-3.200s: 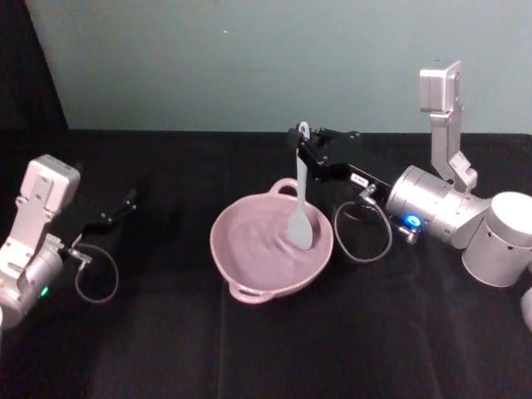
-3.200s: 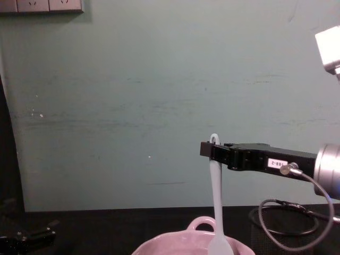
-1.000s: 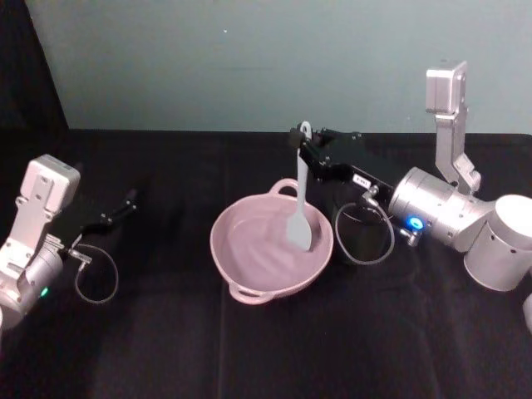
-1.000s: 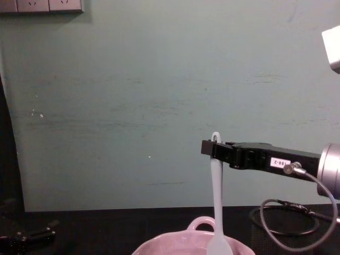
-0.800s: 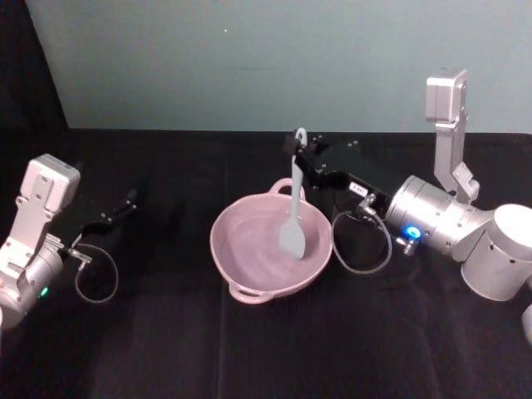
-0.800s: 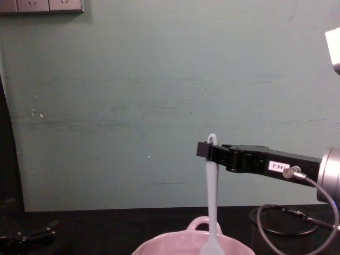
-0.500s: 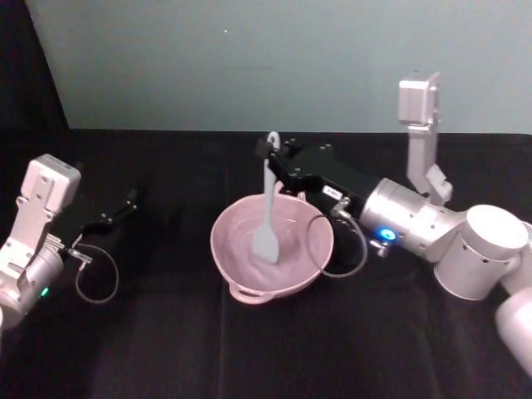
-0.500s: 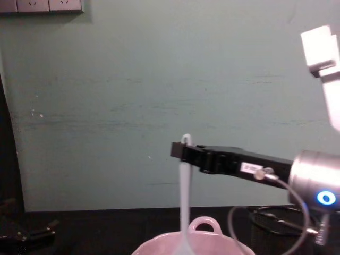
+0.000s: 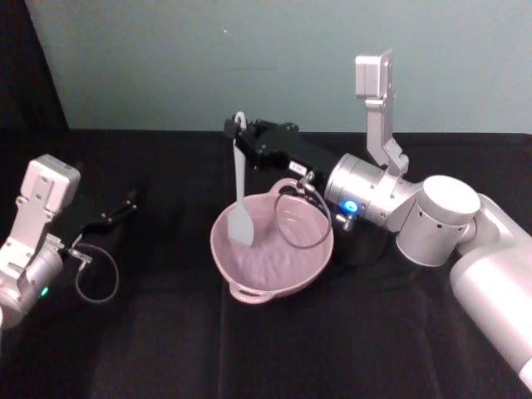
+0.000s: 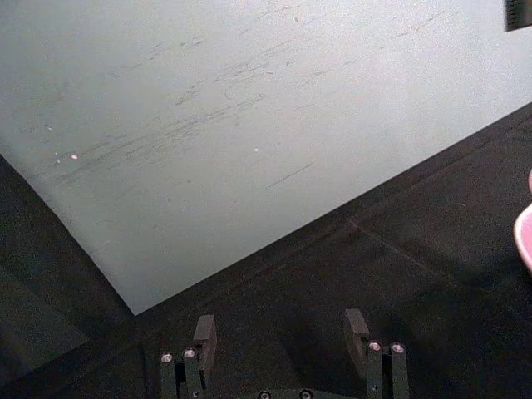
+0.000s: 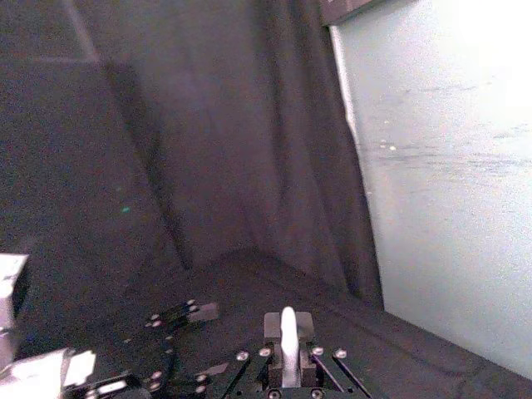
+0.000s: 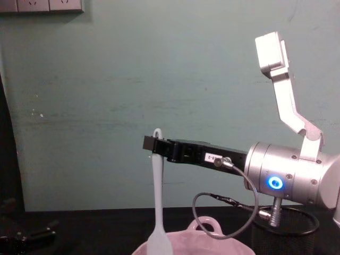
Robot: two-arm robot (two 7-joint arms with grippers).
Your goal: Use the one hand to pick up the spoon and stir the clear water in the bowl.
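Note:
The pale pink bowl point(image 9: 287, 264) with water sits mid-table on black cloth; its rim also shows in the chest view point(image 12: 194, 245). My right gripper point(image 9: 236, 133) hangs above the bowl's left side, shut on the top of the white spoon's handle point(image 12: 156, 175). The spoon point(image 9: 239, 199) hangs upright, its flat head point(image 9: 242, 224) down inside the bowl near the left wall. In the right wrist view the handle's tip point(image 11: 288, 331) stands between the shut jaws. My left gripper point(image 9: 125, 204) rests parked at the far left, its fingers point(image 10: 204, 331) apart and holding nothing.
A black wire-mesh cup point(image 12: 289, 229) stands right of the bowl, partly behind the right arm point(image 9: 374, 199). A cable loop point(image 9: 299, 218) from the right wrist hangs over the bowl's right half. Black cloth point(image 9: 150, 349) covers the table; a teal wall stands behind.
The right arm has swept left, carrying the upright spoon from the bowl's right side across to its left side. The left arm has stayed still.

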